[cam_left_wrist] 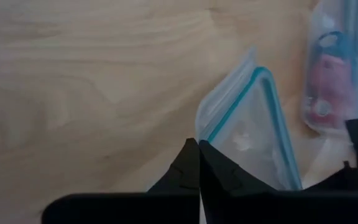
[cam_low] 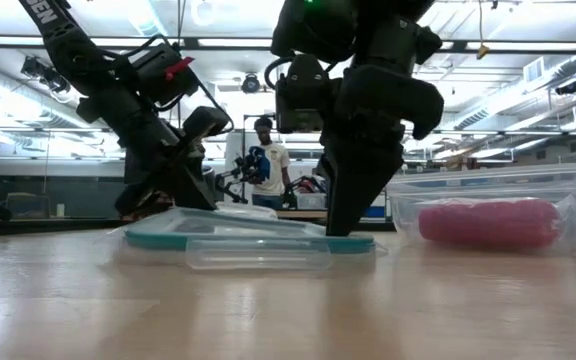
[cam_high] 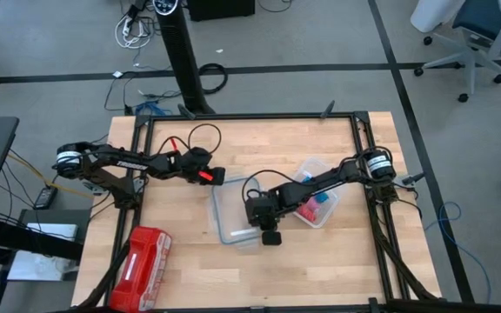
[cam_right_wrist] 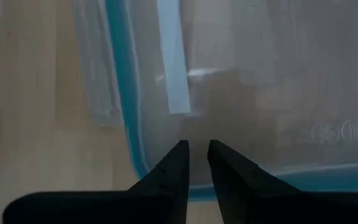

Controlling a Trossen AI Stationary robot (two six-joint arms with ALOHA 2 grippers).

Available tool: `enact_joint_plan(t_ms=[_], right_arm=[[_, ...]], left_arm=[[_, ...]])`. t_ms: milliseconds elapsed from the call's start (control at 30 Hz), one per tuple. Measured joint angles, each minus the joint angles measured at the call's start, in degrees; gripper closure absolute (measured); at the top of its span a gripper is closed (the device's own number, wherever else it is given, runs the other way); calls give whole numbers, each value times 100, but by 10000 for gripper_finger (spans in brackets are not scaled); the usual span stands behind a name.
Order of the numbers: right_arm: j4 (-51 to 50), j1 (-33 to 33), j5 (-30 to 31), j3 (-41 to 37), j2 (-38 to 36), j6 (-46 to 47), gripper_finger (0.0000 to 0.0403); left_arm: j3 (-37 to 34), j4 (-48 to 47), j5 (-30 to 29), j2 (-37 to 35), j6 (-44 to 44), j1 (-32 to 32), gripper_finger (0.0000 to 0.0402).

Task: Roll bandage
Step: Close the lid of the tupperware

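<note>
The left gripper has its two dark, wedge-shaped fingers pressed together, tip against tip, with nothing visible between them, and it sits right at the rounded corner of the flat clear plastic lid with a teal seal running round its rim. The lid is tilted, raised at this gripper, over the pale, grained wooden table, stretching away from this gripper toward the other one. The right gripper points down at the smooth, glossy lid close to its teal edge on the side far from the left gripper, and its tapered fingers stand a narrow gap apart. In the low view its tips come down to the lid's teal edge, though whether they touch it cannot be told. Beside the right gripper, on the side away from the left arm, stands a clear rectangular plastic container holding soft pink-red fabric rolls. The bandage appears to be the small bright blue soft lump inside that container, lying against the pink-red rolls, apart from both grippers. A red plastic-wrapped pack, crinkly and oblong, lies near the table's edge, well apart from the left gripper
</note>
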Motion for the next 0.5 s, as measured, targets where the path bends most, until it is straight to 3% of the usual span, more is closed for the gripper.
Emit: enact_joint_plan(t_ms=[233,500], right_arm=[[-559,-174,-124,2,-529,737,337],[-726,-205,69,13,-1332,961,340]], left_arm=[[4,639,680,-26,-24,-4,401],[4,1064,906,-26,-134,0,401]])
